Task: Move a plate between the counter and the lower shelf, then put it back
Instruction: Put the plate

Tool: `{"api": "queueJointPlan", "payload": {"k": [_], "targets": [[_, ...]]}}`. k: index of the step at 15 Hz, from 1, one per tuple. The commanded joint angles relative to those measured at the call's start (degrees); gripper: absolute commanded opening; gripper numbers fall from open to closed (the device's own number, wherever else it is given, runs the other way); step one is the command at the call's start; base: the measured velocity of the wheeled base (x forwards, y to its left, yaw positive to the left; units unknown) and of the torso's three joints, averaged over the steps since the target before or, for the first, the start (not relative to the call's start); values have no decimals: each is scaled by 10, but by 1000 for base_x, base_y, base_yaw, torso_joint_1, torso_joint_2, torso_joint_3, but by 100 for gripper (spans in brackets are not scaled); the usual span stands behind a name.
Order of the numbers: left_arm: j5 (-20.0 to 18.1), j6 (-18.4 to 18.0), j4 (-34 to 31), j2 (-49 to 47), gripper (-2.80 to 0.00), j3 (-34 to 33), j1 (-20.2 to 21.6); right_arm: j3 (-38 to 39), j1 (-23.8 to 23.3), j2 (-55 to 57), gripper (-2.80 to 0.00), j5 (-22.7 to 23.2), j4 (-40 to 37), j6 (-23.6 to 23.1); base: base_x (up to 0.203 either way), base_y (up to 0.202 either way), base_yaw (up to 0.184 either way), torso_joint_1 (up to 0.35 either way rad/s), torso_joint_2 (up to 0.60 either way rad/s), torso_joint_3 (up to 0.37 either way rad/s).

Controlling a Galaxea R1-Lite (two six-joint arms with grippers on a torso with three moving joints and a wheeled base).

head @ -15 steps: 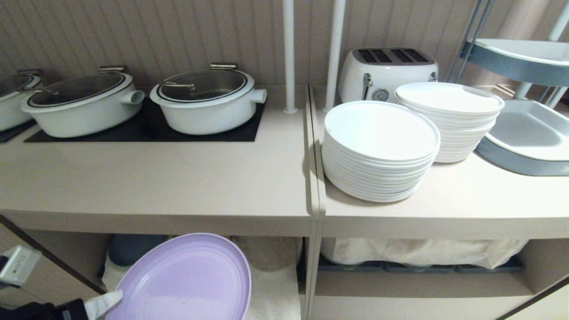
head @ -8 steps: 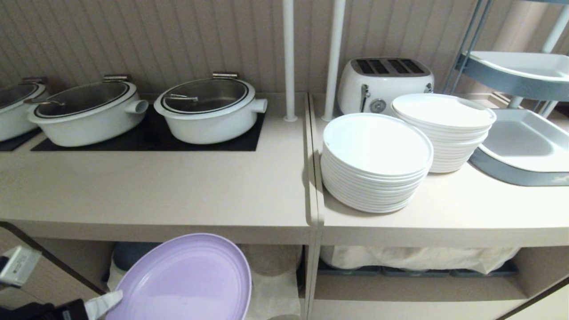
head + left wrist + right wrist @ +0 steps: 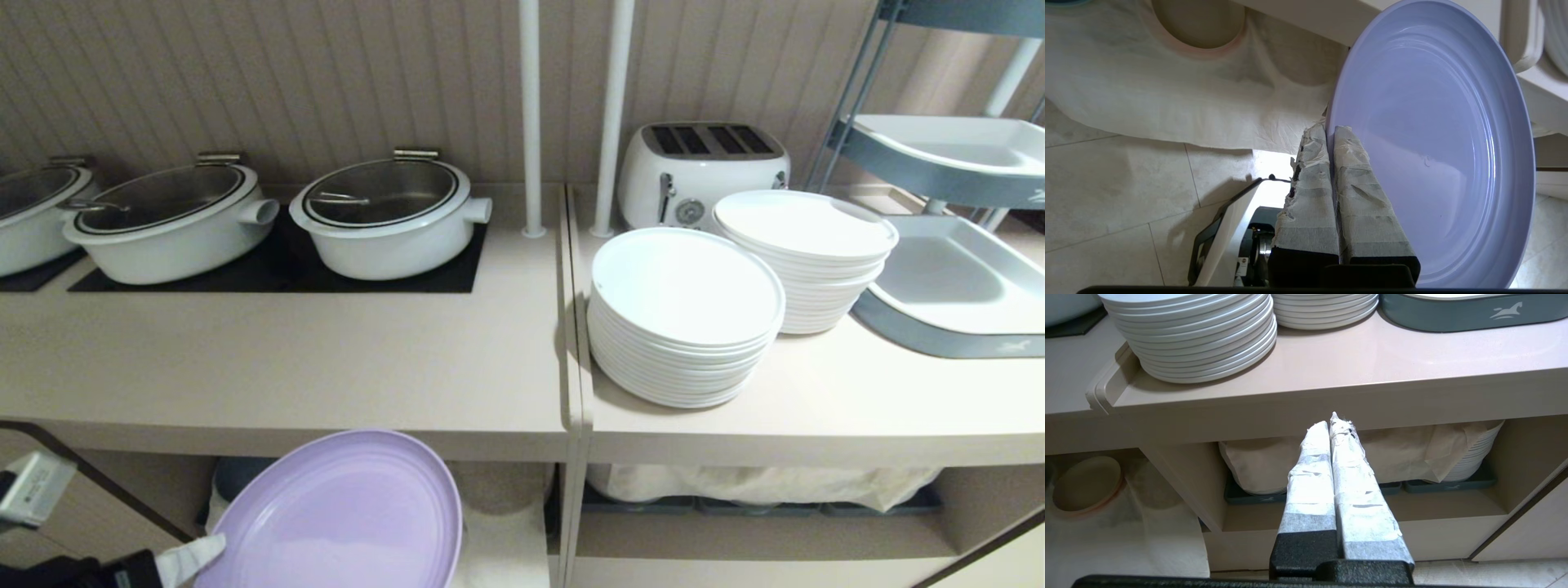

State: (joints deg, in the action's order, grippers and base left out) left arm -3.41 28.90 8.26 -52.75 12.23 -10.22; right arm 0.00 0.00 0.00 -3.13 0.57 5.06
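Status: small round lavender plastic plate is clamped at its rim in my left claw, tape-wrapped fingers pinched on either side of the edge. I hold it in the air in front of the narrow beige lower shelf niche with the wrinkled white cloth, just below the front edge of the long beige table. It rests on neither surface.

Judgement: one leg looks done, plate off the shelf; setting it down on the table is left. I cannot tell which leg of the round trip this is.

Right claw hangs idle with its fingers together and nothing between them, in front of the wider niche to the right of the table.

Count: one lavender plate; three white lidded pots on the black hob panels; two stacks of large white plates; one white toaster; one beige-pink plate stack on the cloth.
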Motion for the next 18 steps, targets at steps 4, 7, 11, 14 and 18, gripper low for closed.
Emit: {"api": "queueJointPlan", "payload": {"k": [4, 7, 11, 14, 18], "targets": [[0, 5, 1, -1, -280, 2, 0, 0, 1, 0, -280, 0, 0, 0, 0, 0, 0, 149, -297, -155], [0, 7, 1, 0, -280, 2, 0, 0, 0, 0, -280, 1, 0, 0, 0, 0, 0, 54, -124, -56], [1, 7, 1, 3, -280, 3, 0, 0, 0, 0, -280, 0, 0, 0, 0, 0, 0, 0, 0, 0], [1, 7, 1, 3, -280, 2, 0, 0, 1, 0, -280, 0, 0, 0, 0, 0, 0, 0, 0, 0], [2, 7, 1, 5, -280, 1, 0, 0, 1, 0, -280, 0, 0, 1, 0, 0, 0, 0, 0, 0]]}}
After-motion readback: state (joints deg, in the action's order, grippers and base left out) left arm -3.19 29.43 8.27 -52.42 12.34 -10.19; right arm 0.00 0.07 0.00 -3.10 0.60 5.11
